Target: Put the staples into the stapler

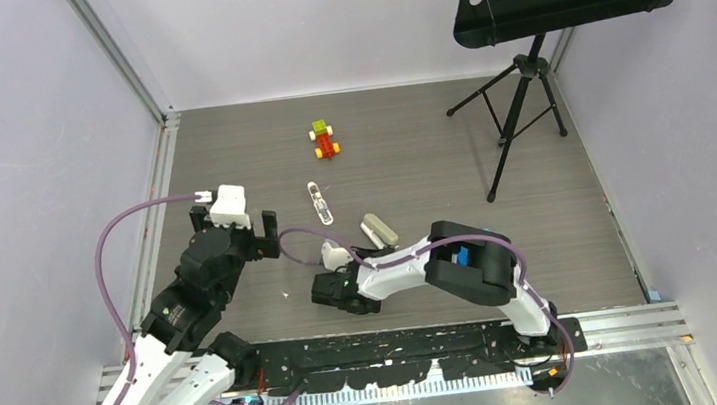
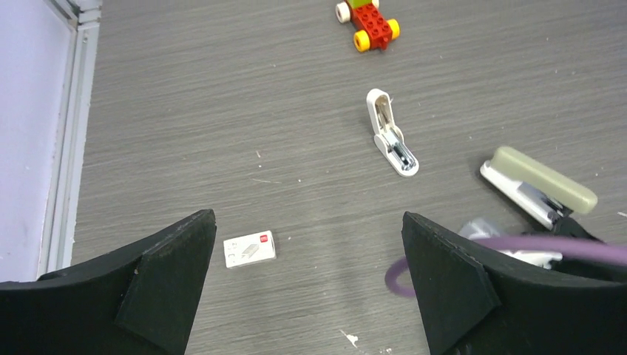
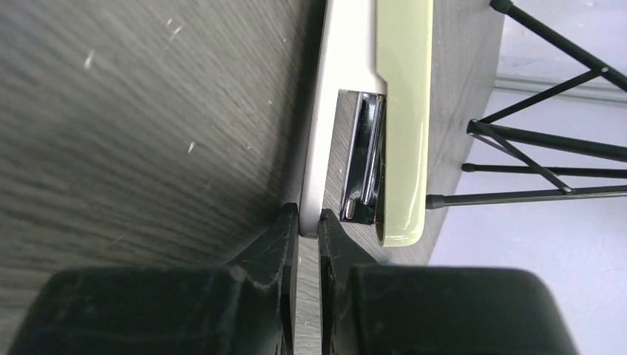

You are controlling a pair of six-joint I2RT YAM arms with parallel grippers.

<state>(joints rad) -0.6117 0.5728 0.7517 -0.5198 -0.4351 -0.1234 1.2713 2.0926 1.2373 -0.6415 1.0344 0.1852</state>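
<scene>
One grasp shown: right end effector (image 3: 308, 222) pinches the stapler (image 3: 403, 111) by its thin white base, likely stiff, light, slippery; left end effector (image 2: 307, 225) gapes empty near staples carton (image 2: 250, 248).

No word, brand or number can be read in any view. The nearest thing to a label is on the small white carton (image 2: 250, 248) lying flat on the surface (image 2: 222, 111), seen from the left wrist. It has a small red patch at its 1 o'clock corner and faint grey print or a drawing across its 9 o'clock half. Both are too small to make out as letters or figures.
</scene>
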